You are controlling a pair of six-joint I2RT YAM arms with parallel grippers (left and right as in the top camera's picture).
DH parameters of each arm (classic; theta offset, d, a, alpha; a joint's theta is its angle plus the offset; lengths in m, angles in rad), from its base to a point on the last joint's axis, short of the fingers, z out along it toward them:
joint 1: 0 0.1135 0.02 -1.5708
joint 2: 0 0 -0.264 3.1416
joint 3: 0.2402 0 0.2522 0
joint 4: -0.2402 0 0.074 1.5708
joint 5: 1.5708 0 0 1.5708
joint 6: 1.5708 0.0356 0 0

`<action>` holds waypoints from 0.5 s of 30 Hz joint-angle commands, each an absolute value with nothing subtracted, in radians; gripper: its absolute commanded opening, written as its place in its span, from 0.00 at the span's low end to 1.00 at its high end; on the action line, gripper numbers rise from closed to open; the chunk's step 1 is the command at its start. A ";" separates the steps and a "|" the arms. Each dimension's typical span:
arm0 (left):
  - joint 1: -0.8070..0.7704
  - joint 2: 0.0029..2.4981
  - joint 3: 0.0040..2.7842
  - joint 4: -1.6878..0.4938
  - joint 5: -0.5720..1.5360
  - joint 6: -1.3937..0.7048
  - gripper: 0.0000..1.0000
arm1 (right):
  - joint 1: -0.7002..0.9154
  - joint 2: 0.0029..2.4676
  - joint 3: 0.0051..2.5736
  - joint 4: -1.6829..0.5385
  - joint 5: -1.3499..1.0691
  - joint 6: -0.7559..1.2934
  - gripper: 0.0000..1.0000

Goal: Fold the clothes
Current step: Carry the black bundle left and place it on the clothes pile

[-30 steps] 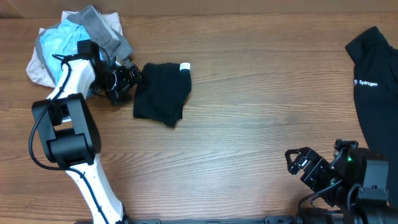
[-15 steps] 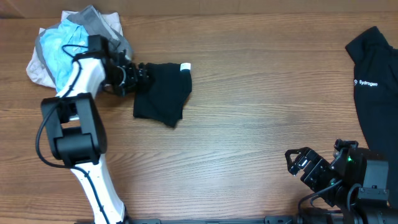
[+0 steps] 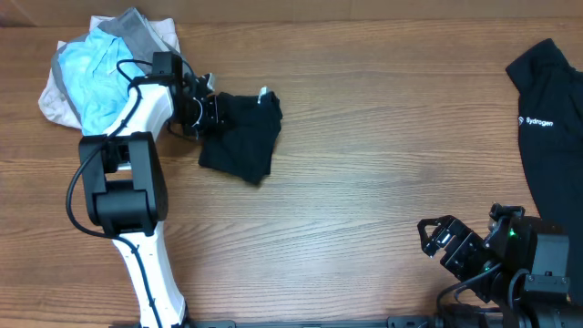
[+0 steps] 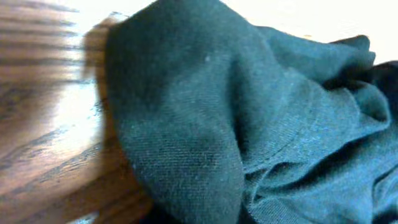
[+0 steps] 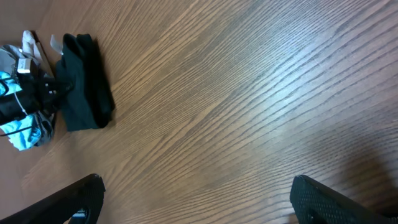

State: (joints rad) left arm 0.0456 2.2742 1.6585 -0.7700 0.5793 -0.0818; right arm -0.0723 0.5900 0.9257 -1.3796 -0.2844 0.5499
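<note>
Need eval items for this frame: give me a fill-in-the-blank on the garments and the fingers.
1. The left gripper is shut on the folded garment, which is plain ____.
2. The right gripper holds nothing and its fingers are ____.
3. The other garment, at the right of the overhead view, bears white lettering reading ____.
Missing words: black; open; Hydrogen.

The folded clothes [image 3: 241,141] are lying just right of the bundle [image 3: 86,77], the lettered garment [image 3: 551,137] sitting far right.
</note>
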 commanded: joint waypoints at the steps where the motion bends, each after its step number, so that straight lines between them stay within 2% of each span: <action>1: 0.027 2.352 1.623 -0.788 0.547 -0.062 0.04 | -0.072 0.585 0.933 -1.375 -0.289 0.551 1.00; 15: 0.034 2.340 1.779 -0.836 0.538 -0.029 0.04 | -0.072 0.585 0.933 -1.375 -0.289 0.551 1.00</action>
State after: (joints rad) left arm 0.0456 2.3001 1.7233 -0.8318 0.5869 -0.0551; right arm -0.0719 0.5900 0.9257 -1.3796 -0.2844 0.5495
